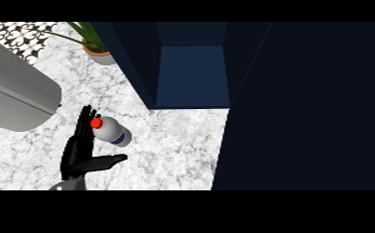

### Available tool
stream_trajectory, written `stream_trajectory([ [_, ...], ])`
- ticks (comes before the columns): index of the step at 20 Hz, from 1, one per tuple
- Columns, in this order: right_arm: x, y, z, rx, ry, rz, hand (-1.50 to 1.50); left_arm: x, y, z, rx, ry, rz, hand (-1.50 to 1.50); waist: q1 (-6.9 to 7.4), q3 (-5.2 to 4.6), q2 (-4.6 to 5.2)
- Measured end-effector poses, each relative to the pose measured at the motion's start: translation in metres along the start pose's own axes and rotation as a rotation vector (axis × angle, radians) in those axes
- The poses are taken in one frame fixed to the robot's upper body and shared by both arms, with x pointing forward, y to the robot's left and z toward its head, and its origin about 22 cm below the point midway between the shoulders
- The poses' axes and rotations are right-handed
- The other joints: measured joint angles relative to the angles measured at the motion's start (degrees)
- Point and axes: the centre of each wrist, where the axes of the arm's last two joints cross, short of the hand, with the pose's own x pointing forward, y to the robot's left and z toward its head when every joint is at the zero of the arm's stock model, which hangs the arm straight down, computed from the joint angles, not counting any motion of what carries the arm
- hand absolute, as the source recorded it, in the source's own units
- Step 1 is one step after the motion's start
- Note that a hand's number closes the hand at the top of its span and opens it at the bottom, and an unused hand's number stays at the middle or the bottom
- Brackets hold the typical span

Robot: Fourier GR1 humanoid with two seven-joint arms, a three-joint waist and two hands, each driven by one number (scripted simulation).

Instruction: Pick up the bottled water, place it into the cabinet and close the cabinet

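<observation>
Black against the pale stone, the left hand [77,150] shows at the lower left of the head view, above a sliver of grey forearm [63,185]. Its fingers [85,123] are straight and close together, pointing away from the robot. The thumb [110,159] juts out sideways to the right. Nothing is curled round anything.

The bottled water [112,132] sits on the counter [176,147] just right of those fingers, in the angle above the thumb. It has a white body with a dark band low on its side. Its red cap [96,123] lies against the fingertips (or overlaps them from this angle; whether they truly touch I cannot tell). I also cannot tell whether the bottle stands upright or leans. The right hand shows nowhere.

The counter is white marble veined with grey. To the right, a broad, very dark cabinet door [293,118] fills that side from top to bottom and stands open. Beyond the bottle, further back and to its right, the cabinet [192,73] is open, its navy walls framing a lighter blue inside. The bottle is outside it, well apart from the opening.

At the left edge is a rounded grey appliance [22,98]. Furthest back stands a potted plant [96,48], with black-and-white patterned tile [22,34] in the top left corner.
</observation>
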Motion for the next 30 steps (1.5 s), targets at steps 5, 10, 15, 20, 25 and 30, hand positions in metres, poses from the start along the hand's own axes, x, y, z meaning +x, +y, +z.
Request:
stream_trajectory([
  [5, 0.003, 0.002, -0.004, 0.000, -0.004, -0.004, -1.50, -0.013, -0.003, -0.006, -0.003, -0.013, 0.044, -1.50, 0.09, 0.00, 0.02],
  [10, 0.000, -0.003, -0.001, -0.021, -0.007, 0.014, -1.50, -0.024, -0.009, -0.008, -0.004, -0.020, 0.074, -1.50, -0.11, 0.01, 0.05],
  [15, -0.001, -0.003, 0.001, -0.038, 0.001, 0.007, -1.50, -0.027, -0.014, -0.017, -0.016, -0.019, 0.124, -1.50, -0.13, 0.01, 0.05],
  [20, -0.004, -0.011, 0.002, -0.064, -0.002, 0.046, -1.50, -0.031, -0.026, -0.023, -0.051, -0.011, 0.181, 1.50, -0.16, 0.03, 0.08],
  [25, -0.011, -0.017, 0.010, -0.084, -0.006, 0.071, -1.50, -0.027, -0.038, -0.037, -0.100, -0.013, 0.226, 1.50, -0.22, 0.06, 0.08],
  [30, -0.012, -0.023, 0.011, -0.101, -0.021, 0.091, -1.50, -0.024, -0.049, -0.043, -0.125, -0.098, 0.124, 1.50, -0.10, 0.07, 0.06],
])
